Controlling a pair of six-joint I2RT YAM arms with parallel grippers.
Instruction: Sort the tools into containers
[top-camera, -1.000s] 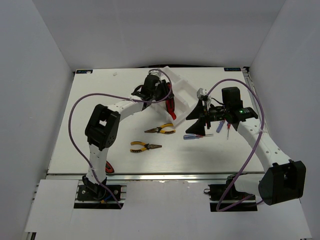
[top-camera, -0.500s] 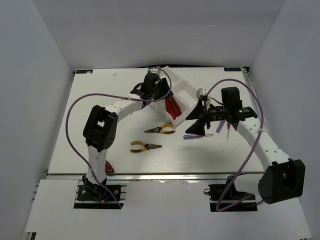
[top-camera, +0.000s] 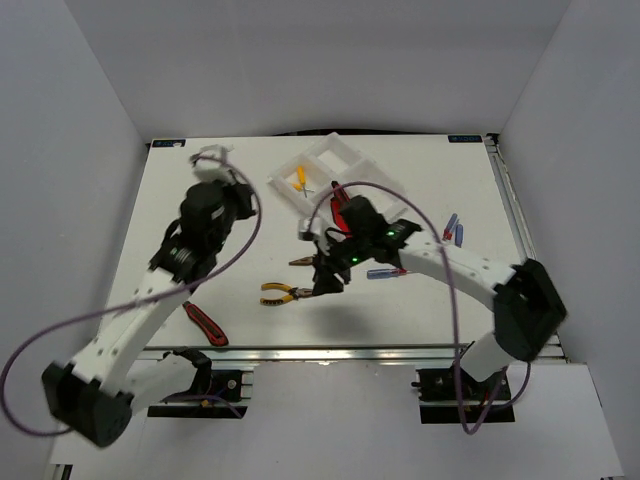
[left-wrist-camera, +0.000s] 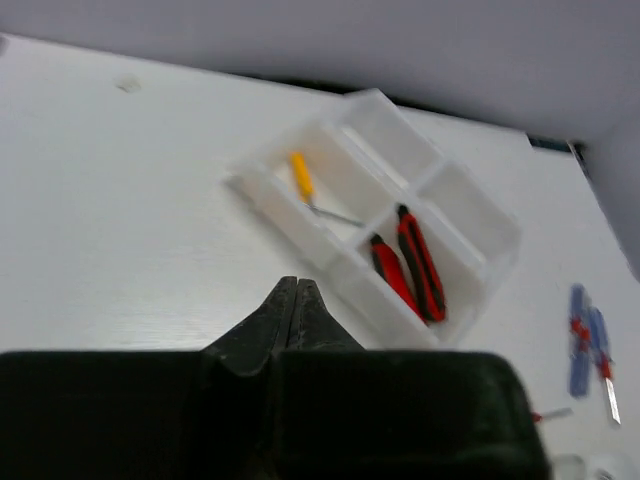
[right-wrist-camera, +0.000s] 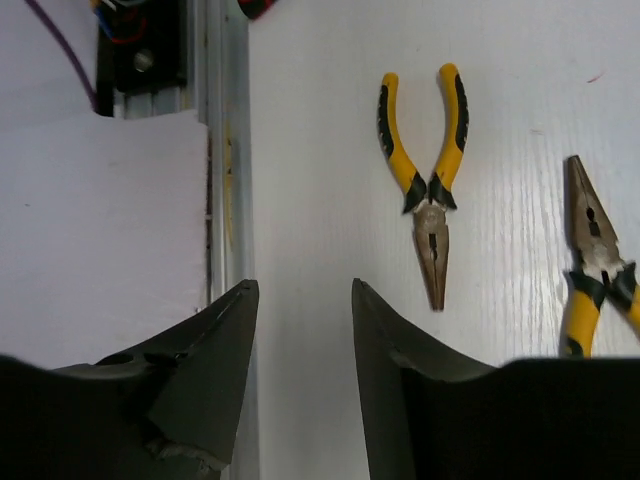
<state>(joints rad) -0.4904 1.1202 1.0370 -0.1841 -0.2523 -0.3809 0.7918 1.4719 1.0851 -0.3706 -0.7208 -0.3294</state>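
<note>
Left gripper (left-wrist-camera: 296, 292): jaws pressed together, empty, tips short of the white tray (left-wrist-camera: 460, 205). The tray holds a yellow-handled tool (left-wrist-camera: 300, 174) in one compartment and two red-and-black knives (left-wrist-camera: 420, 265) in the next. Right gripper (right-wrist-camera: 303, 310): jaws spread, nothing between them. Nearer pliers (right-wrist-camera: 425, 190) lie on the table ahead and right of the gap, second pliers (right-wrist-camera: 597, 265) further right. Screwdrivers (top-camera: 453, 228) lie on the table right of the tray.

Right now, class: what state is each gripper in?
Left gripper: closed, holding nothing.
Right gripper: open, holding nothing.
</note>
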